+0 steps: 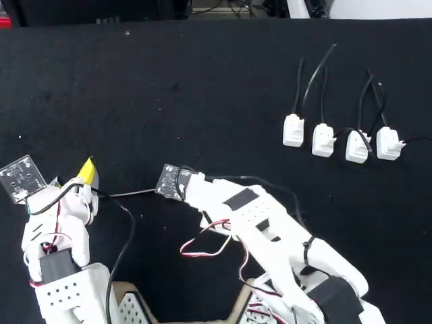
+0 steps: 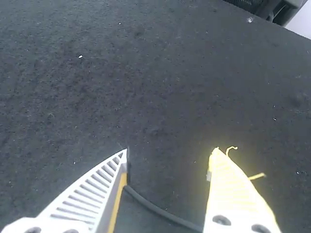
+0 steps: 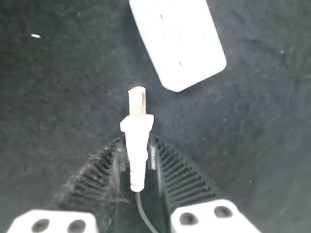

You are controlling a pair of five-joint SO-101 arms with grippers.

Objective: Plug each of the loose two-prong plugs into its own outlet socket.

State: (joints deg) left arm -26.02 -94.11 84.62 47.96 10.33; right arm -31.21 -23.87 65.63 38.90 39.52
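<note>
Left arm: the left gripper (image 2: pixel 170 153), one white finger and one yellow, is spread open and holds nothing, over the black felt counter (image 1: pixel 169 81).
Right arm: the right gripper (image 3: pixel 136 145) is clamped on a small white two-prong plug (image 3: pixel 137 126).
Plug: prongs point at a white rectangular socket block (image 3: pixel 177 41), close but apart.
Counter's far right: four white blocks with thin black cords (image 1: pixel 323 140), in a row.

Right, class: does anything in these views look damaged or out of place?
Yes. Loose yellow strands stick out from the yellow finger of the left end effector, as if its covering is fraying.
</note>
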